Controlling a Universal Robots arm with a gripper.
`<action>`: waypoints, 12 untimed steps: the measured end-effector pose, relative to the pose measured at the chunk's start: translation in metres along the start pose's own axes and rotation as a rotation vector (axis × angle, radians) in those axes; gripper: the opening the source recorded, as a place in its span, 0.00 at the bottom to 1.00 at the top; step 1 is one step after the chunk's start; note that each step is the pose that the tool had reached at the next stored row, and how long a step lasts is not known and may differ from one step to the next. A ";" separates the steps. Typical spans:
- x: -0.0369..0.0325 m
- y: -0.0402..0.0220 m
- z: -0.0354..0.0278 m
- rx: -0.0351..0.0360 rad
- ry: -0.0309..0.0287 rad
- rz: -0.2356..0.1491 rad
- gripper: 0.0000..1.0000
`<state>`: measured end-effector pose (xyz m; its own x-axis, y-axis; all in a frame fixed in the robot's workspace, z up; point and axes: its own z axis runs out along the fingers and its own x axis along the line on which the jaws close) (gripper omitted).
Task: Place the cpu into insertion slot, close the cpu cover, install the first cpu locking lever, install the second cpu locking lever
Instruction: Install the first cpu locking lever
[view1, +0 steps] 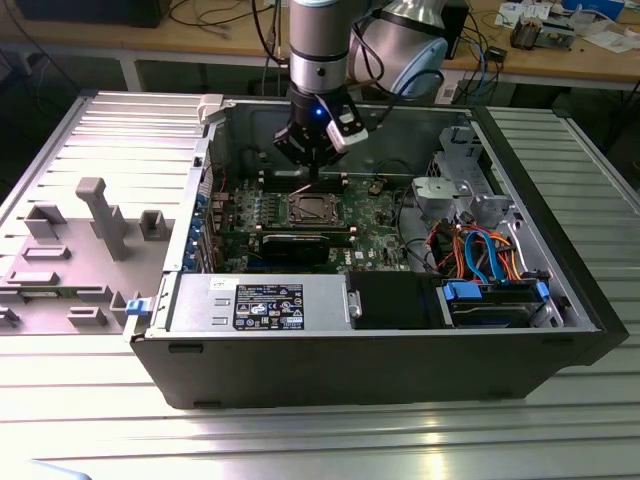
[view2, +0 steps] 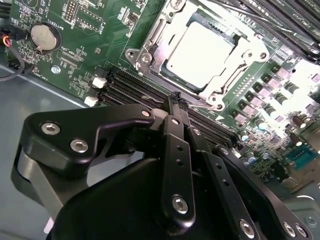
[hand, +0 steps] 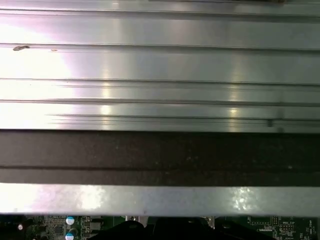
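In the second wrist view the cpu (view2: 200, 49) lies flat in the insertion slot (view2: 150, 47), its silver top showing through the window of the cpu cover (view2: 246, 50), which lies down around it. A thin metal locking lever (view2: 197, 98) runs along the socket edge nearest my gripper (view2: 176, 98). The black fingers are pressed together, their tips just beside that lever and above the memory slots. In the exterior view my gripper (view1: 313, 170) hangs inside the open computer case, just behind the socket (view1: 312, 208).
Black memory slots (view2: 125, 87) flank the socket. A coin battery (view2: 42, 36) sits on the green board. The case holds a power supply (view1: 262, 303), a black graphics card (view1: 300, 243), a drive cage (view1: 455, 195) and coloured cables (view1: 480, 255). A grey fixture (view1: 100, 215) stands on the ribbed table at the exterior view's left.
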<state>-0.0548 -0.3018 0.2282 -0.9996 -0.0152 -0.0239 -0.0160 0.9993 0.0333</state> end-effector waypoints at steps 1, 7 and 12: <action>-0.0007 0.0000 0.0006 -0.0025 -0.0002 0.001 0.11; -0.0070 -0.0002 0.0053 -0.0060 -0.0005 0.010 0.11; -0.0095 -0.0001 0.0110 -0.0060 -0.0006 0.013 0.11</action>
<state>-0.0451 -0.3014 0.2175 -0.9997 -0.0018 -0.0240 -0.0027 0.9992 0.0396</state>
